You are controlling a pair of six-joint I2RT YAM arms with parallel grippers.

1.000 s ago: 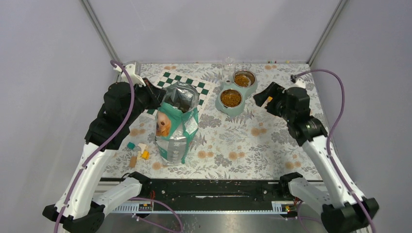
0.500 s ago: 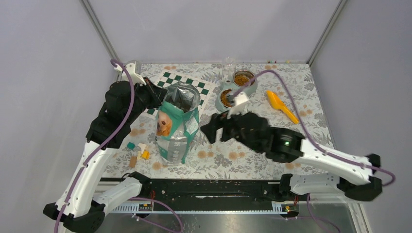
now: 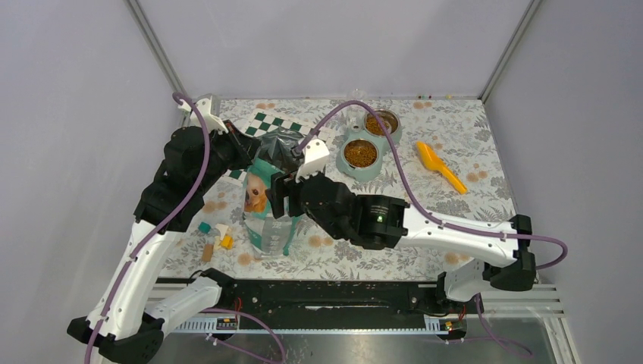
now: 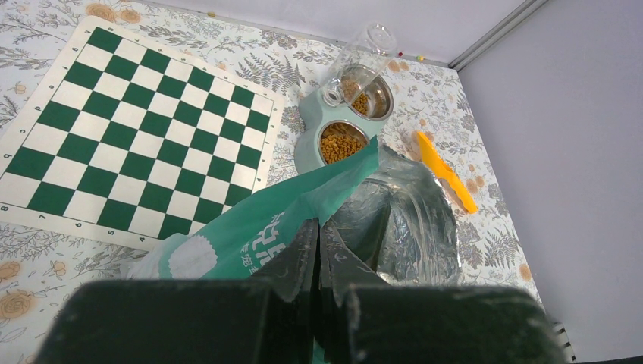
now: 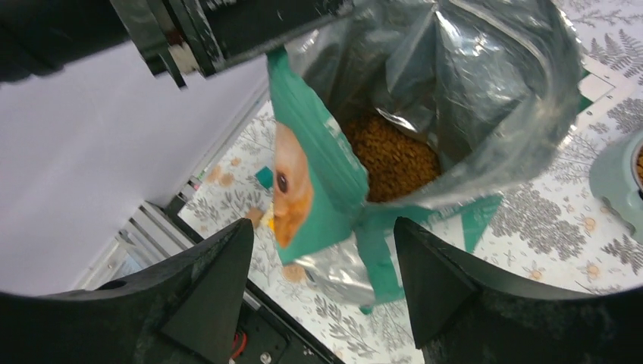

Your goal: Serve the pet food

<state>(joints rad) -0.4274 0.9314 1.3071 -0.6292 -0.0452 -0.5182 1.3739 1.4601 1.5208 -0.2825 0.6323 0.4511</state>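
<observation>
The top camera sits high up behind the two arms and looks down from far off, so it sees the whole table [image 3: 425, 193]. The left wrist camera rides just behind the left gripper [image 4: 318, 226] and looks past it, over the top of the bag [image 4: 250, 227], to the far feeder [image 4: 307, 148] and scoop [image 4: 443, 171], which the top camera sees too. The right wrist camera is very close and looks down between the fingers of the right gripper [image 5: 322, 224] into the same bag's open mouth.
</observation>
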